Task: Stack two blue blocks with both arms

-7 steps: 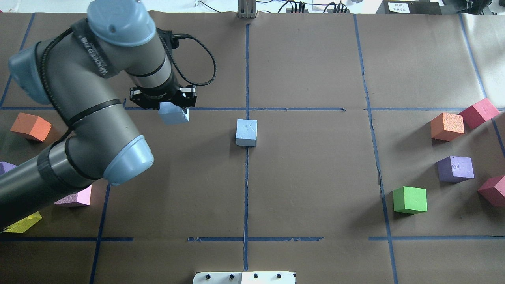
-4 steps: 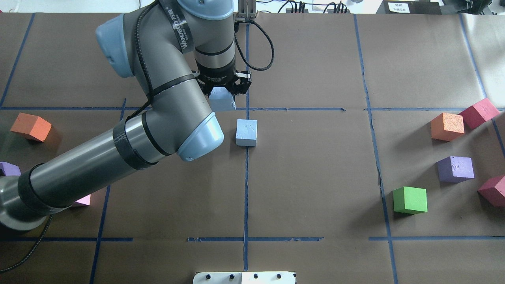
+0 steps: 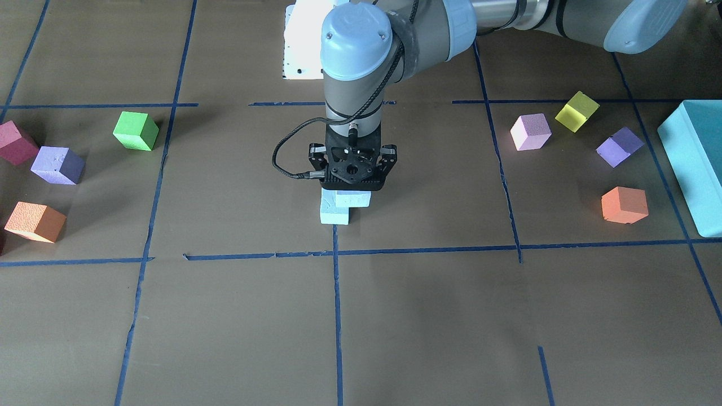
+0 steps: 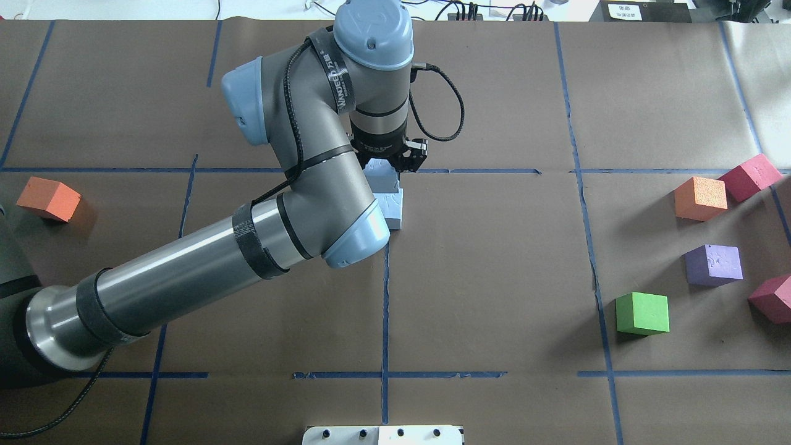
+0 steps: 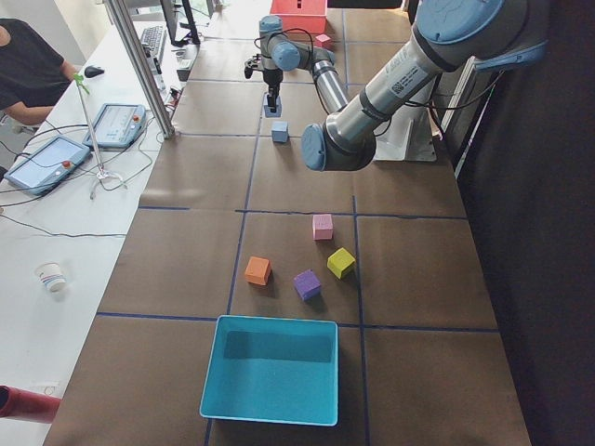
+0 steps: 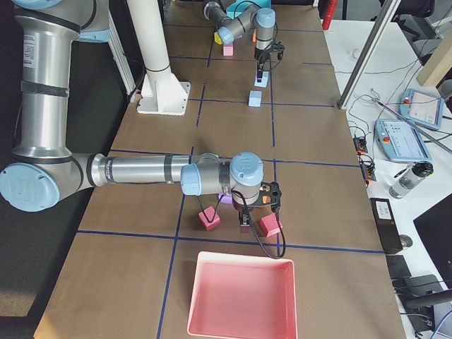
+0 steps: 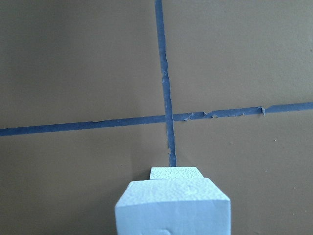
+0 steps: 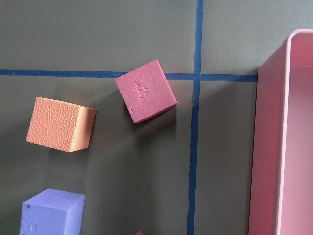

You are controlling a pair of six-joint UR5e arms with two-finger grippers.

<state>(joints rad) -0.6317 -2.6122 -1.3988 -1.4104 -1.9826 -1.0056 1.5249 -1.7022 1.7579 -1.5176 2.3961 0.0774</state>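
Note:
My left gripper (image 3: 352,189) is shut on a pale blue block (image 3: 354,198) and holds it over the second blue block (image 3: 334,216), which lies on the table's centre tape line. The side views show a gap between the held block (image 6: 260,81) and the lower one (image 6: 255,98). From overhead the held block (image 4: 380,175) overlaps the lower block (image 4: 394,213), slightly offset. The left wrist view shows the held block (image 7: 172,208) with the lower block (image 7: 175,172) peeking out beyond it. My right gripper (image 6: 245,224) hovers over red cubes far away; I cannot tell whether it is open.
Green (image 4: 642,313), purple (image 4: 713,264), orange (image 4: 700,198) and red (image 4: 749,176) cubes lie at the right. An orange cube (image 4: 48,198) lies at the left. A teal box (image 3: 694,163) stands at the left end, a pink tray (image 6: 240,296) at the right end.
My left arm has swung right with the blue block in its gripper, from left of the centre line to above the block on the table.

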